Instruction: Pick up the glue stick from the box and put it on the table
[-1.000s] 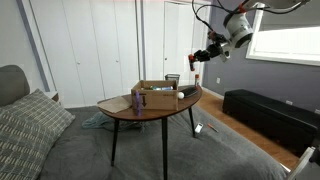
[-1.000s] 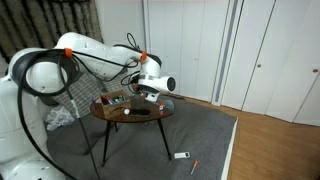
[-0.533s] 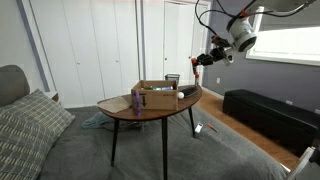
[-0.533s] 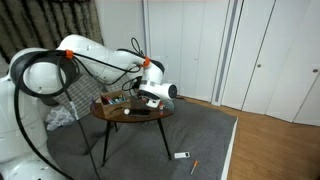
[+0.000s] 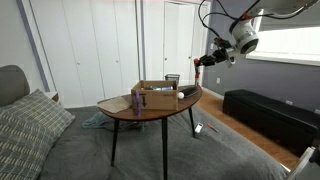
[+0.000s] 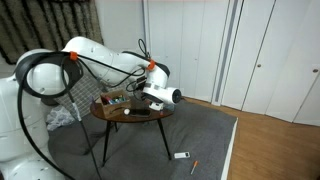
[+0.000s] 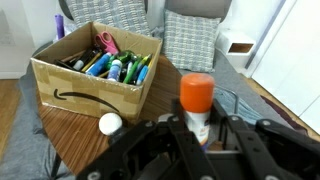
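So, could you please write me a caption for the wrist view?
Gripper holds an orange-capped glue stick, clear of the box of pens on the table.

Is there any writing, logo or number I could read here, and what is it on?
No words or numbers can be read.
box: only a curved black arrow mark on its side, no letters.
glue stick in the gripper: print too blurred.
pens in the box: too small.

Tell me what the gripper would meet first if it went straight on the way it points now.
Most likely the table rim, or the grey carpet just past it; depth is unclear. In the wrist view the gripper, shut on the glue stick, aims at that edge.
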You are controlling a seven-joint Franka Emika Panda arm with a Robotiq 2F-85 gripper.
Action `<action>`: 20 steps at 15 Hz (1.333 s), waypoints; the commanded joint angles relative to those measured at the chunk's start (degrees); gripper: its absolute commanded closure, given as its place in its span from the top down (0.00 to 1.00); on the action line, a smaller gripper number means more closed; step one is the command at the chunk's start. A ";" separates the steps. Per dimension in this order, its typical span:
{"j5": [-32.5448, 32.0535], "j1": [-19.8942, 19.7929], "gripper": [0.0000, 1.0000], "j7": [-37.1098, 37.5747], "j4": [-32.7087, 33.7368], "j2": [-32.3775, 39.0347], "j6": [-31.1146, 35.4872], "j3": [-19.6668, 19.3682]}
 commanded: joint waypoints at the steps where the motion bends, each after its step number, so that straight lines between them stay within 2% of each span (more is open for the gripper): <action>1: 5.51 -2.22 0.09 0.55 1.05 2.43 -4.18 -1.40; 9: 15.56 -4.84 0.09 1.18 -0.75 7.24 -10.23 -2.33; 20: 28.71 -1.83 0.09 -3.25 -4.76 10.77 -5.13 0.40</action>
